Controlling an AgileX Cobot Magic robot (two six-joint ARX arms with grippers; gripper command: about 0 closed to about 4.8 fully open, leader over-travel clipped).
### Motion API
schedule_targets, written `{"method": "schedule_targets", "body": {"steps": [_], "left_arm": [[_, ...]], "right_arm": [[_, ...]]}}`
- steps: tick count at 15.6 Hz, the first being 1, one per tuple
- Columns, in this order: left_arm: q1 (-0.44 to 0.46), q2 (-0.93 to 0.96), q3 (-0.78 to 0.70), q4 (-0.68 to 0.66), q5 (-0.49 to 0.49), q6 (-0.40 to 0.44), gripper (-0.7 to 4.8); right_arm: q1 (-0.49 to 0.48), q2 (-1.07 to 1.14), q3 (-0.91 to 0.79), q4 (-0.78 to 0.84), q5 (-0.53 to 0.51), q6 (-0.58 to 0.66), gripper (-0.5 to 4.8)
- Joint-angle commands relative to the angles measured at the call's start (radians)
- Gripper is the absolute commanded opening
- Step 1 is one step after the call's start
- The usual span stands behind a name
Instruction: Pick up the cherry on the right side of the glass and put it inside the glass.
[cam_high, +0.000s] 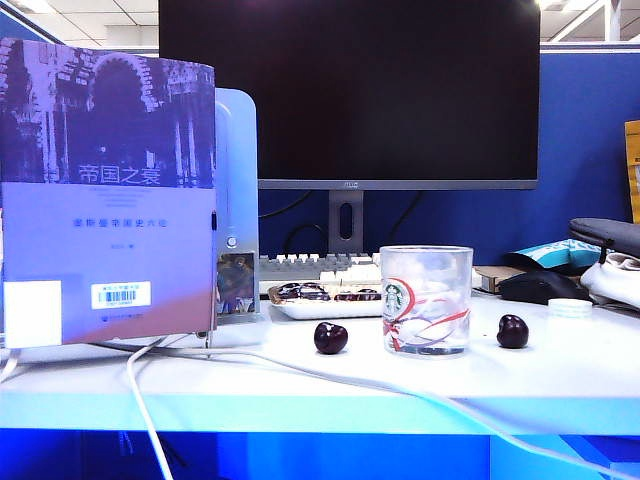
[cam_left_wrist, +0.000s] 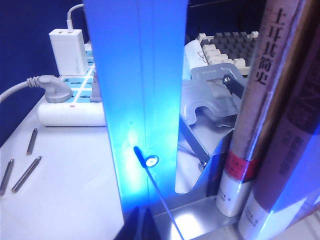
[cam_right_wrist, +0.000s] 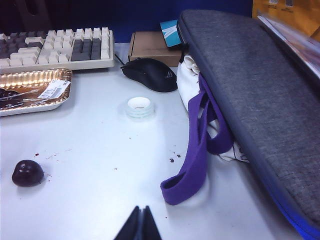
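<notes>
The clear glass (cam_high: 427, 300), printed with a green logo and red swirls, stands upright mid-table. To its right the dark cherry (cam_high: 512, 331) lies on the white tabletop; the right wrist view shows this cherry (cam_right_wrist: 27, 173) too, well off to the side of my right gripper (cam_right_wrist: 141, 224), whose fingers are shut and empty. A second dark cherry (cam_high: 331, 337) lies left of the glass. My left gripper (cam_left_wrist: 142, 226) is shut with nothing in it, facing a blue bookend (cam_left_wrist: 140, 100). Neither gripper appears in the exterior view.
A tray (cam_high: 305, 308) of cherries, a keyboard (cam_high: 315, 266) and a monitor (cam_high: 348, 90) sit behind the glass. A tall book (cam_high: 108, 190) stands left. A mouse (cam_right_wrist: 150, 74), a tape roll (cam_right_wrist: 139, 106) and a grey bag (cam_right_wrist: 250, 85) with purple strap (cam_right_wrist: 197, 160) lie right. A white cable (cam_high: 300, 372) crosses the front.
</notes>
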Motion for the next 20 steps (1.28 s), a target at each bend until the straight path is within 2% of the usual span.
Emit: {"method": "schedule_targets", "body": {"steps": [1, 12, 13, 15, 16, 20], "left_arm": [[0.001, -0.003, -0.001, -0.013, 0.005, 0.005, -0.05], [0.0, -0.003, -0.001, -0.013, 0.005, 0.005, -0.05], [0.0, -0.003, -0.001, -0.013, 0.005, 0.005, -0.05], [0.0, -0.003, -0.001, -0.013, 0.005, 0.005, -0.05], [0.0, -0.003, -0.001, -0.013, 0.005, 0.005, -0.05], [0.0, -0.003, -0.001, -0.013, 0.005, 0.005, -0.05]], "right_arm": [[0.0, 0.0, -0.002, -0.003, 0.0, 0.0, -0.01], [0.0, 0.0, -0.002, 0.003, -0.001, 0.002, -0.01], [0.0, 0.0, -0.002, 0.01, -0.004, 0.034, -0.01], [0.0, 0.0, 0.004, 0.101, -0.031, 0.197, -0.01], [0.0, 0.0, 0.03, 0.117, -0.047, 0.23, -0.01], [0.0, 0.047, 0.241, 0.026, -0.048, 0.232, -0.01]]}}
